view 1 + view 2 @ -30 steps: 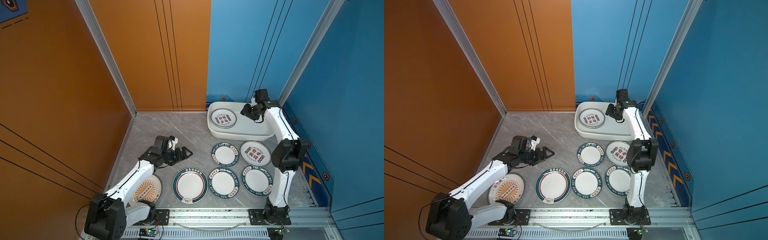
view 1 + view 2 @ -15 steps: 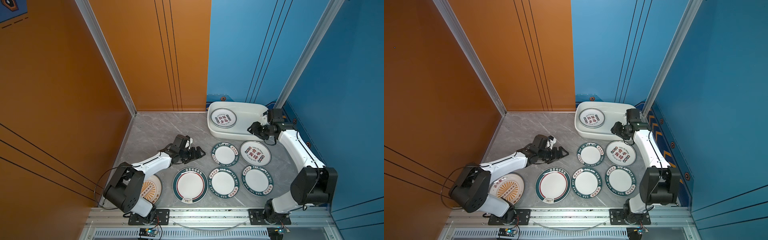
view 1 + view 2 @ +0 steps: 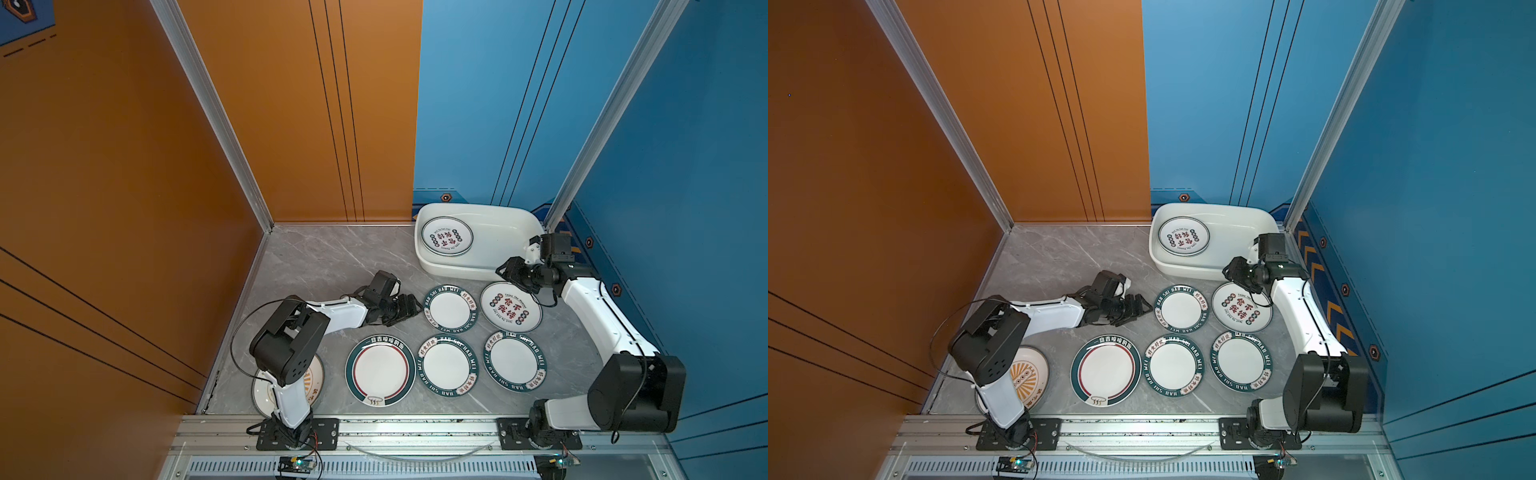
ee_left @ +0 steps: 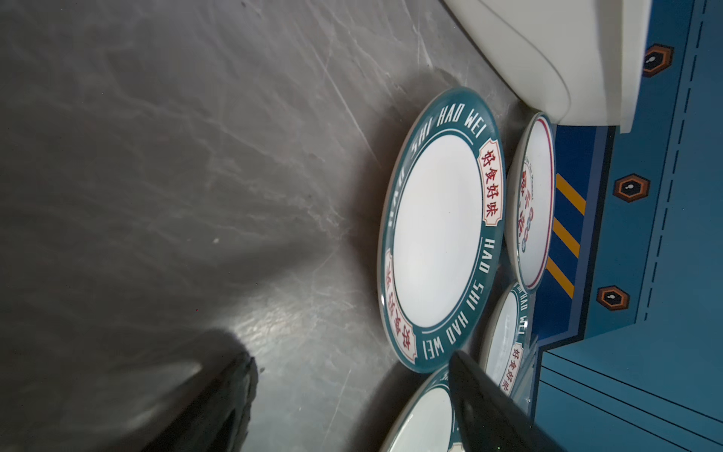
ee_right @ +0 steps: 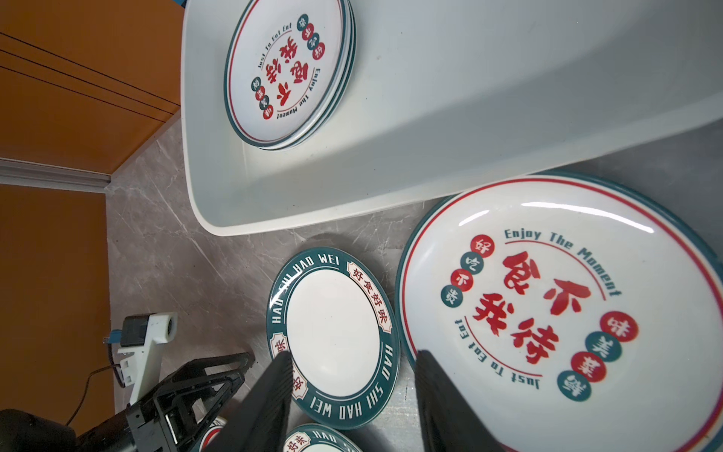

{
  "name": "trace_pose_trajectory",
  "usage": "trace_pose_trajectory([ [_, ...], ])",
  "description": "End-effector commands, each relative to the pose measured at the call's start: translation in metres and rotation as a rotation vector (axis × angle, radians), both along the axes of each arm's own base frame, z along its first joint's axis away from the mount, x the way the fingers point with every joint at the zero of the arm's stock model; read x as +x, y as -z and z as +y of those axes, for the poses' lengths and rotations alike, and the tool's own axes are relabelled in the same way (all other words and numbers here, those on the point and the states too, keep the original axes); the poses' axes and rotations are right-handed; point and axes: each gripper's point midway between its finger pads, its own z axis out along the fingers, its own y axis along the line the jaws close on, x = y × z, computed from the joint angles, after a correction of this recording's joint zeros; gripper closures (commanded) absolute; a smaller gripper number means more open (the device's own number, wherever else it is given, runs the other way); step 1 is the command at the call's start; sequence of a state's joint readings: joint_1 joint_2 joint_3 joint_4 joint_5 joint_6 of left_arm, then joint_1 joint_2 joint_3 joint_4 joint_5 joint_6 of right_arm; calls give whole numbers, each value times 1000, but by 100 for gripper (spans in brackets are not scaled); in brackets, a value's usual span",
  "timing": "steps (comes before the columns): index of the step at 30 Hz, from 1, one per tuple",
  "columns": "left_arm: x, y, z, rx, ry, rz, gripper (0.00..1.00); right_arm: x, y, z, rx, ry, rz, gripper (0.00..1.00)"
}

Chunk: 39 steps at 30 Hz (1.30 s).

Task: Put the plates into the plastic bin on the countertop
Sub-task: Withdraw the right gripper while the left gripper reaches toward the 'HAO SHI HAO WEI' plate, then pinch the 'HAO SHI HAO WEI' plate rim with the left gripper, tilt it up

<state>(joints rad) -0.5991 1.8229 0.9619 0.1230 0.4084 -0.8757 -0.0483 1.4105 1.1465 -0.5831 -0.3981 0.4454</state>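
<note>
Plastic bin (image 3: 494,266) at far right corner of bench (image 3: 324,257). Stack of plates (image 3: 446,236) inside, at end away from right edge. Other plates flat on bench toward near edge. Left hand (image 3: 411,308) released, empty, just beside green-rimmed plate (image 3: 451,308). Right hand (image 3: 506,272) released, empty, by rim of red-character plate (image 3: 511,309), next to bin wall.

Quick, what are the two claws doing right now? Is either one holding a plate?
Left gripper: open, holding nothing.
Right gripper: open, holding nothing.
</note>
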Motion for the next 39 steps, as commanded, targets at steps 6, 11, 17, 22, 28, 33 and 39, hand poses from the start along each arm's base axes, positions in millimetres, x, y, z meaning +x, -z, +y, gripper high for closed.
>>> trace_pose_trajectory([
  [6, 13, 5, -33, -36, 22, -12, 33, -5, 6, 0, 39, 3, -10, 47],
  [11, 15, 19, -36, -40, 18, 9, 44, -8, 7, -3, 44, 7, -8, 48],
  [17, 15, 34, -39, -38, 21, 39, 59, -9, 10, -3, 49, 6, -2, 48],
  [22, 12, 45, -38, -26, 30, 56, 66, -11, 12, -3, 50, 5, 2, 48],
  [28, 10, 52, -39, -20, 38, 66, 76, -14, 18, -4, 52, 6, 15, 48],
  [33, 11, 55, -37, -20, 41, 69, 85, -17, 21, -4, 52, 6, 20, 48],
  [39, 15, 51, -29, -32, 27, 65, 93, -20, 25, -4, 53, 1, 26, 48],
])
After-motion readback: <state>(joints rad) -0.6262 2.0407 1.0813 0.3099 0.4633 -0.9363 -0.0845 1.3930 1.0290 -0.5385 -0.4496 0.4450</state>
